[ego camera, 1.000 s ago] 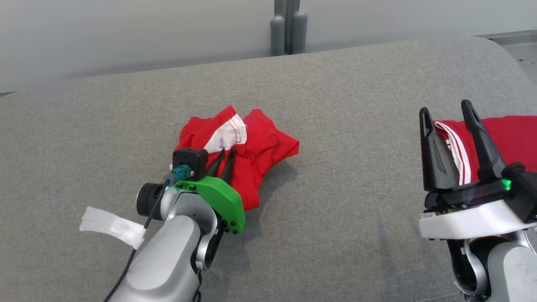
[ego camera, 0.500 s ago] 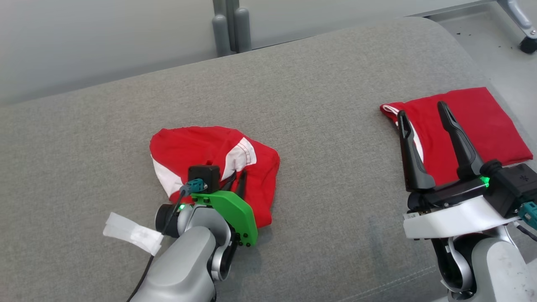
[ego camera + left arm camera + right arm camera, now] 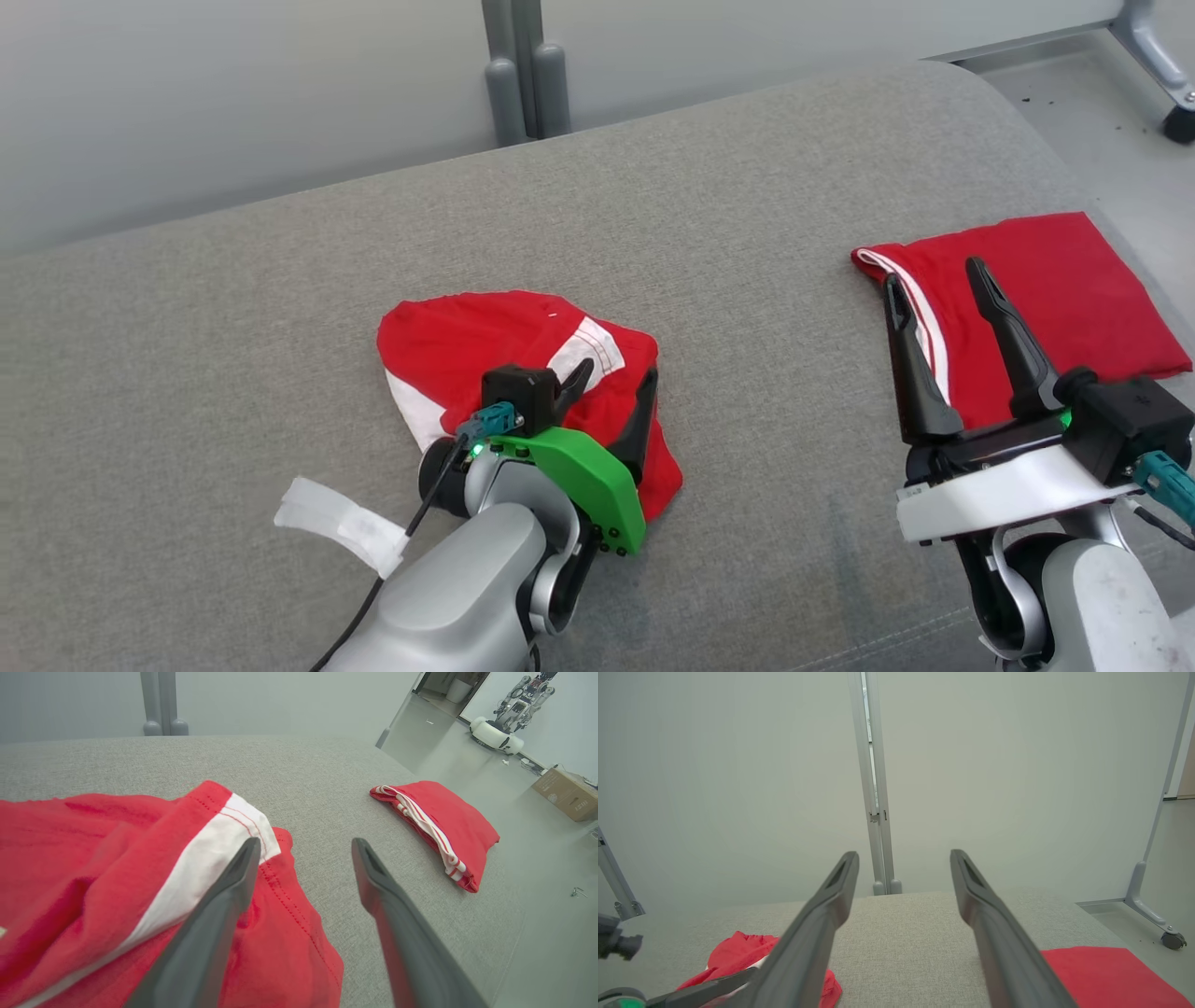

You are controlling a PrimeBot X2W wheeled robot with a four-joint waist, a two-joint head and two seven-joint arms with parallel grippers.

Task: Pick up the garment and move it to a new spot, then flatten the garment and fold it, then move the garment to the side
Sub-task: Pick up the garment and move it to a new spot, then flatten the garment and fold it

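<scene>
Tapered dark left fingers (image 3: 224, 914) apart over crumpled red, white-banded cloth garment (image 3: 70, 858).

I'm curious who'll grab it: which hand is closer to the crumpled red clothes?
Left. The left gripper sits over the crumpled garment; the right gripper is apart, by the folded garment.

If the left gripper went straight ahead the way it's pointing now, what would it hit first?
Probably the crumpled red garment: the left gripper is open, one finger over its white band, the other over bare grey cushion. Past the hem, only cushion lies ahead; depth is hard to judge.
</scene>
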